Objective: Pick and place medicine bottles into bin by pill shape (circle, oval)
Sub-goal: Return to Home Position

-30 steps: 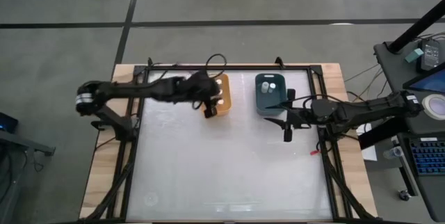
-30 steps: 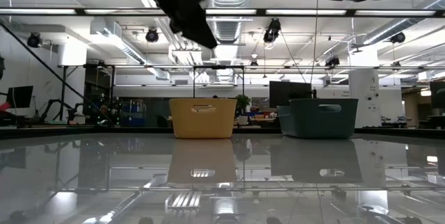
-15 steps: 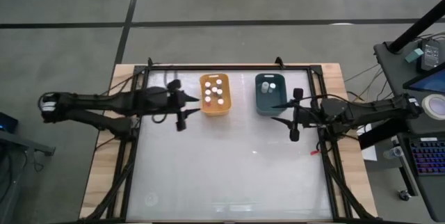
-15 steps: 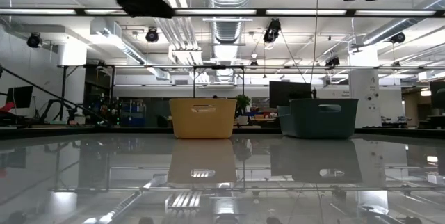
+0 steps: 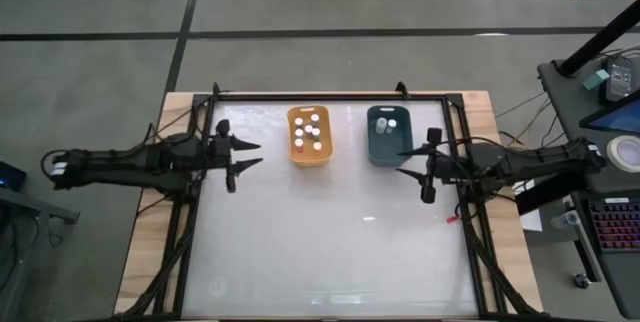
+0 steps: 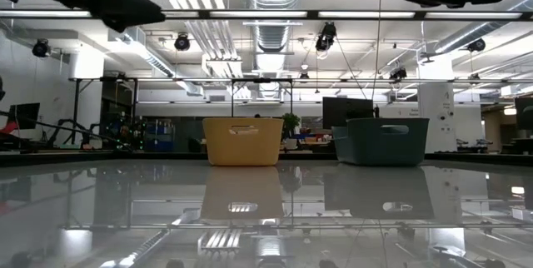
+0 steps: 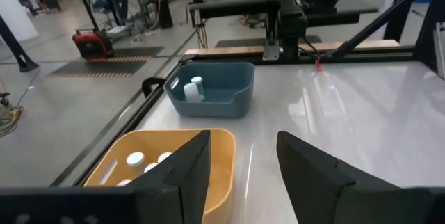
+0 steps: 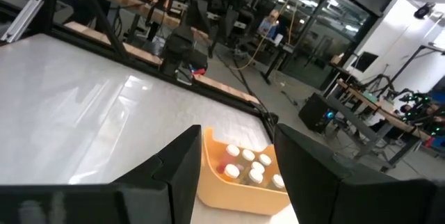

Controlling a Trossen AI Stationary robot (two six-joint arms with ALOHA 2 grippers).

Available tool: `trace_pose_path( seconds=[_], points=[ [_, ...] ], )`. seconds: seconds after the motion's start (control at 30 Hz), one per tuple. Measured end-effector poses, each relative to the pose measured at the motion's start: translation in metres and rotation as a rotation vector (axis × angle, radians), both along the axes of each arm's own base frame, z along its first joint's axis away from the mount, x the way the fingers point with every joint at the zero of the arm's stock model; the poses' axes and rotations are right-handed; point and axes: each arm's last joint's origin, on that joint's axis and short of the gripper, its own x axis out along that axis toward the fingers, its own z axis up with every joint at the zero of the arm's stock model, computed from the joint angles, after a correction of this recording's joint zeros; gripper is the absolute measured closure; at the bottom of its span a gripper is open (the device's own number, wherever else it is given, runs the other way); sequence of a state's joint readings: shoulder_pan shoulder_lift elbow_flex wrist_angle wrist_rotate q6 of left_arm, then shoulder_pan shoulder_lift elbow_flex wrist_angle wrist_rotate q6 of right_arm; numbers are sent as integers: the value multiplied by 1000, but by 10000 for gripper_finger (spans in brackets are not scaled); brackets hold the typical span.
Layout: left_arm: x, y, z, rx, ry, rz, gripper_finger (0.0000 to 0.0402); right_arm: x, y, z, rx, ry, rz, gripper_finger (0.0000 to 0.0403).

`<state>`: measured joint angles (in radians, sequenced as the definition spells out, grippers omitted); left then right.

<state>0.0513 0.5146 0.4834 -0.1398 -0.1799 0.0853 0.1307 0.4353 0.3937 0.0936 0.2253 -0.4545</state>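
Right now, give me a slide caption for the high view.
Left gripper and right gripper open at the table's sides; bottles stand in the yellow bin and teal bin.

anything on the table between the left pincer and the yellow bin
Nothing: in the high view the stretch of table between the open left pincer and the yellow bin is bare.

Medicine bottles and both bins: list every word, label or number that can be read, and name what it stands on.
No text can be read in any view.
The medicine bottles: only plain white caps show; any labels are too small to read.
The yellow bin and the teal bin: no markings visible.
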Motion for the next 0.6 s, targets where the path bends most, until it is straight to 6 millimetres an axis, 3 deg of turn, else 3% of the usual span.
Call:
trace_pose_path(
  seconds=[0.17, 0.4, 0.6],
  points=[
    [-13, -1, -21, 2, -8, -14, 252, -26, -4, 0, 4, -149, -3, 231],
    [-36, -2, -43, 5, -108, -17, 255, -46, -11, -16, 13, -273, -69, 248],
    [-50, -3, -55, 32, -216, -20, 301, -58, -16, -27, 21, -346, -118, 267]
  ],
)
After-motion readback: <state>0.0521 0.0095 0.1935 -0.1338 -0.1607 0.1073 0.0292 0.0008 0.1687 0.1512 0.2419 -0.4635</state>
